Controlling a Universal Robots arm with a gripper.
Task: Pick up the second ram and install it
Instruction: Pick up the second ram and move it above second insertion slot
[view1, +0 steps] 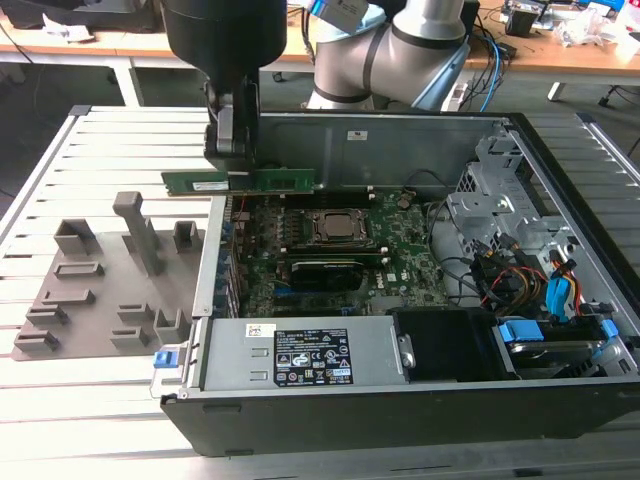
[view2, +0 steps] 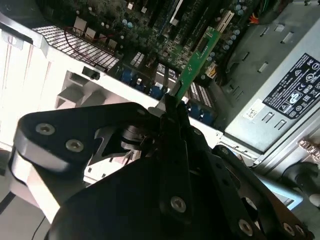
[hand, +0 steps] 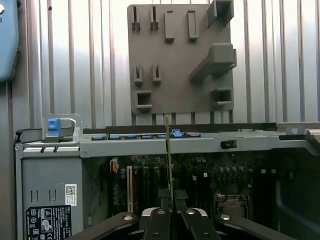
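While the grey fixture plate lies on the slatted table at the exterior view's left, the second ram is not on it. The stick hangs in the air, level, above the wall of the open computer case on that same side, with one end toward the fixture and the other over the inside of the case. I therefore judge the picking part as done and the installing part as not done, because the ram touches nothing of the motherboard below it and sits in no socket (which memory slot it is meant for, I cannot tell). The gripper holds the ram from above, near its middle. In the second wrist view the black fingers are pressed together on the ram, and its far end reaches out over the motherboard, not far from the power supply. In the first wrist view the ram appears edge-on, as a thin line rising from the clamped fingertips, with the case wall and the fixture plate behind it.
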